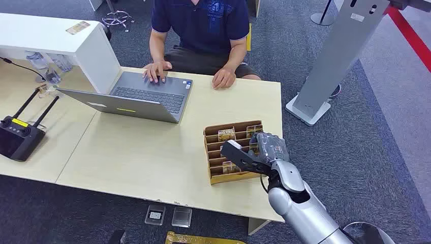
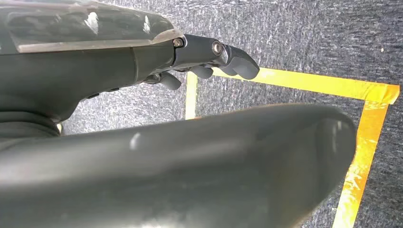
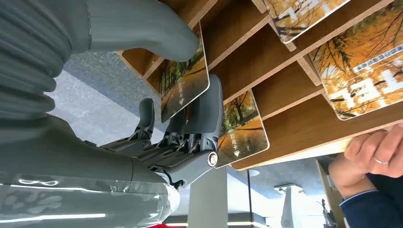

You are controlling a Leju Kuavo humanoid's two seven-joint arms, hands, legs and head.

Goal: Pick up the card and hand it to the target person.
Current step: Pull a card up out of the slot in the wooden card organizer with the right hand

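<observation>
Head view, left to right. At the far left edge of the counter (image 1: pixel 152 152) lies a black remote controller (image 1: pixel 19 137) with two antennas. Behind it stands a white box (image 1: pixel 61 43). Right of these, an open grey laptop (image 1: pixel 137 99) faces the seated person (image 1: pixel 201 30) at the far side; one of the person's hands rests on the keyboard, the other lies on the counter just beside it.

Near the right edge of the counter stands a brown slotted card holder (image 1: pixel 218 152) with several cards standing upright in its slots. The right hand (image 1: pixel 259 152) is over the holder's right part. In the right wrist view, the thick grey thumb and the darker fingers (image 3: pixel 209 109) close on one card (image 3: pixel 185 85), printed with an autumn tree scene; the card stands in a slot of the holder, pinched between them. Neighbouring cards (image 3: pixel 242 128) sit in adjacent slots.

On the carpet right of the counter stands a grey pillar (image 1: pixel 335 56) on a flat base.

The left hand (image 2: pixel 209 59) hangs above grey carpet marked with yellow tape (image 2: pixel 304 83); its fingers are extended and hold nothing.
</observation>
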